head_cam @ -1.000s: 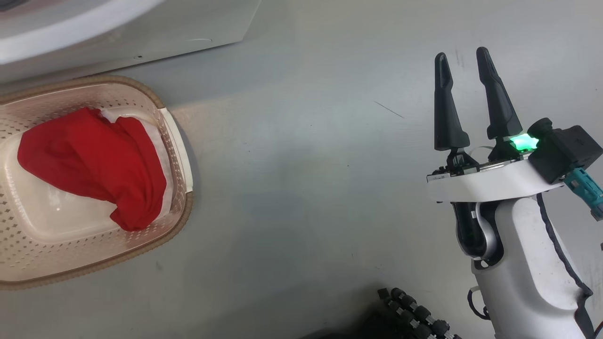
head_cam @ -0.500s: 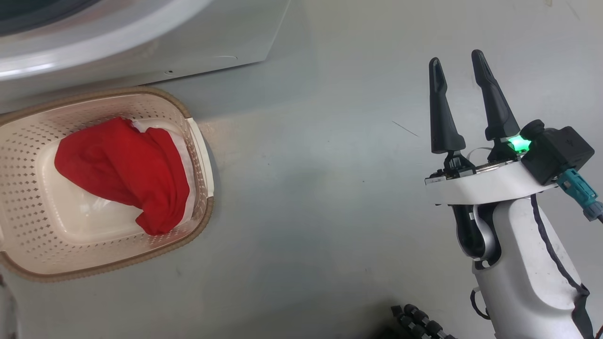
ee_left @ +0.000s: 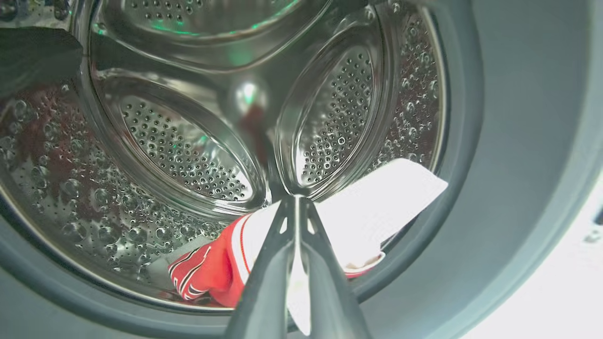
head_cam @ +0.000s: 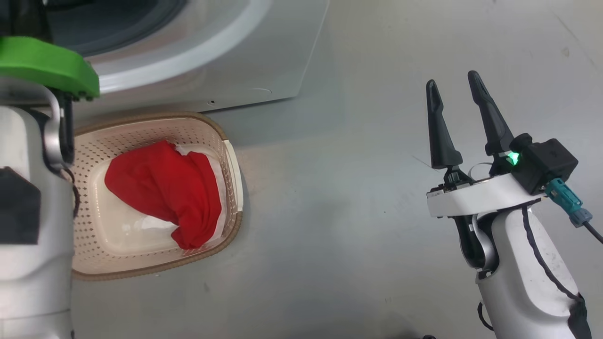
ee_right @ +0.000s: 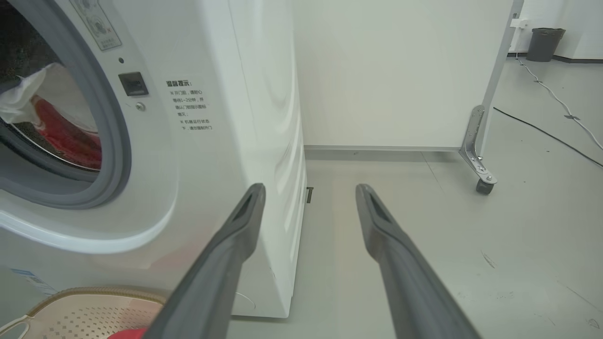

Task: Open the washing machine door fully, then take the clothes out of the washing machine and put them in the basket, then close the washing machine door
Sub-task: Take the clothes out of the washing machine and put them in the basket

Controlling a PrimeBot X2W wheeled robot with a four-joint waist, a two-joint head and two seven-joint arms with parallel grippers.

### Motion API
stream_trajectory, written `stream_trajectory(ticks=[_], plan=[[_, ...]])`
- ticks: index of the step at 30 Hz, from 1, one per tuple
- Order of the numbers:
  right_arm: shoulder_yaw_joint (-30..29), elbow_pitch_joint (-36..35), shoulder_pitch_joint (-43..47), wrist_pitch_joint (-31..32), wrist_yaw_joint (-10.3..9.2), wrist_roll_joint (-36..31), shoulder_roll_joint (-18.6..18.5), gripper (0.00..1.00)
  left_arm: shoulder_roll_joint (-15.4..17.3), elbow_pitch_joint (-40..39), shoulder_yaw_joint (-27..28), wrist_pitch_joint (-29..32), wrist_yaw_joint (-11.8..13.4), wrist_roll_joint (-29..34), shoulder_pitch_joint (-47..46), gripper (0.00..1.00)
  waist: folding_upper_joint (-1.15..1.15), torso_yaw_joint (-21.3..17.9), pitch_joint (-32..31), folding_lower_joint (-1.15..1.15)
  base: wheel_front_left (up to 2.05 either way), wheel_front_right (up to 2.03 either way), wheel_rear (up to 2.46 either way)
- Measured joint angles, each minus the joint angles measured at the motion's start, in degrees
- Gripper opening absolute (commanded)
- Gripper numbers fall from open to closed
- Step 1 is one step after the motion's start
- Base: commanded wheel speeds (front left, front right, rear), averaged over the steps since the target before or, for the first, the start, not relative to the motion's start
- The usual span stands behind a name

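Your left gripper (ee_left: 297,203) has its jaws pressed together at the tips, right in front of the white panel of a red garment (ee_left: 212,270) lying low in the steel drum (ee_left: 179,150). You cannot tell whether fabric is caught. Your right gripper (head_cam: 452,81) hangs spread over the floor (head_cam: 339,188). A second red garment (head_cam: 165,190) lies in the basket (head_cam: 234,221), just in front of the washing machine (head_cam: 264,56).

red clothes (head_cam: 162,190), cream perforated basket (head_cam: 141,134)
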Motion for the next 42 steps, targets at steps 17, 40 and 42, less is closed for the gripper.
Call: stream_trajectory(ticks=[17, 40, 42], plan=[[-2.21, 3.24, 6.85, 0.00, 0.93, -2.47, -0.02, 1.00, -3.37, -8.22, -2.36, -7.42, 1.12, 0.48, 14.98, 0.00, 0.00, 4.89, -11.83, 0.00, 0.00, 0.00, 0.00], [-2.76, 4.34, 14.22, 0.00, 0.99, -2.55, 0.01, 1.00, -2.81, -24.40, -2.99, -9.32, 2.11, 2.54, 23.10, 0.00, 0.00, 6.22, -24.83, 0.00, 0.00, 0.00, 0.00], [-2.81, 4.33, 14.75, 0.00, 0.99, -2.55, 0.01, 1.00, -2.82, -25.86, -3.15, -9.32, 2.12, 2.67, 24.16, 0.00, 0.00, 6.23, -25.66, 0.00, 0.00, 0.00, 0.00]])
